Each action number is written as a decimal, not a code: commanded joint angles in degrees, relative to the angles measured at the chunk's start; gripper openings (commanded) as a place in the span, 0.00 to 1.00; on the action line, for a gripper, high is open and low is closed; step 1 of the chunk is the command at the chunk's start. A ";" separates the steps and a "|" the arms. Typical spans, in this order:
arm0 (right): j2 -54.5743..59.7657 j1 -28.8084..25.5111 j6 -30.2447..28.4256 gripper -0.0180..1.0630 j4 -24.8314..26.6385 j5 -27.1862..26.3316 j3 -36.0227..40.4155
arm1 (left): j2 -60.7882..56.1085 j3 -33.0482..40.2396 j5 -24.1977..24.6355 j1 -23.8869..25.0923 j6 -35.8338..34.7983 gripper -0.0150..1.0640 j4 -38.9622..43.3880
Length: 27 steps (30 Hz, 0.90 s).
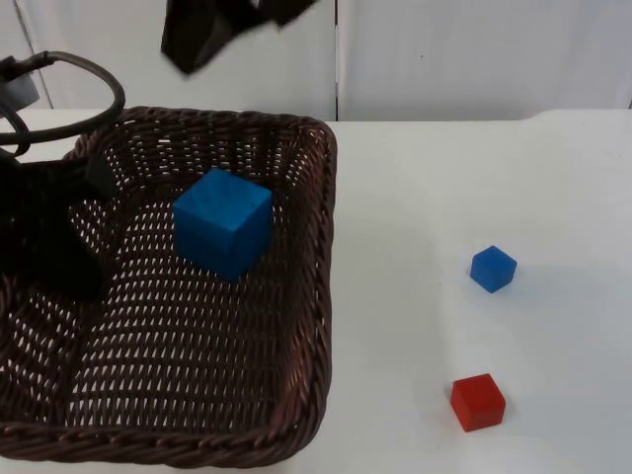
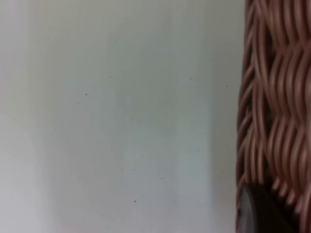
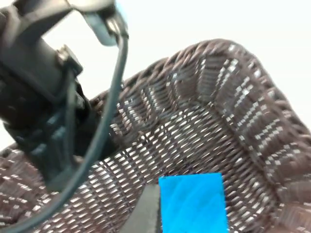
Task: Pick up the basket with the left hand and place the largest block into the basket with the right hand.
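Note:
A dark brown wicker basket [image 1: 296, 296] fills the left of the top view. My left gripper [image 1: 44, 252] is shut on its left rim; in the left wrist view the woven rim [image 2: 277, 97] runs beside a black fingertip [image 2: 257, 213]. The largest block, a blue cube [image 1: 223, 222], lies loose on the basket floor near the far wall. My right gripper [image 1: 232, 25] hangs open above the basket's far edge, well clear of the cube. In the right wrist view the blue cube [image 3: 194, 204] sits beside a black fingertip [image 3: 146, 213], with the basket wall [image 3: 233, 97] behind.
On the white table right of the basket lie a small blue block [image 1: 493, 269] and, nearer the front, a small red block [image 1: 478, 402]. The white partition wall [image 1: 474, 49] closes the back. The left arm [image 3: 43, 107] stands over the basket's left side.

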 commanded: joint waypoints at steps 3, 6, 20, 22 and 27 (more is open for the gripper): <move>-6.57 -0.41 0.86 0.79 -0.49 2.94 -0.14 | -0.72 0.10 -0.02 0.06 -0.25 0.01 -1.40; -10.62 -0.41 0.86 0.79 -1.16 5.33 -0.14 | -0.72 0.10 -0.02 0.06 -0.25 0.01 -1.40; -21.31 -0.41 0.86 0.79 -1.51 12.82 -0.05 | -0.72 0.10 0.52 0.06 -0.25 0.01 -1.00; -22.59 -0.41 0.86 0.79 -1.22 13.92 -0.05 | -0.51 0.10 0.52 0.06 -0.25 0.01 -1.19; -25.37 -0.26 0.09 0.79 0.08 14.95 -0.05 | -0.51 0.10 0.38 0.06 1.62 0.01 -3.32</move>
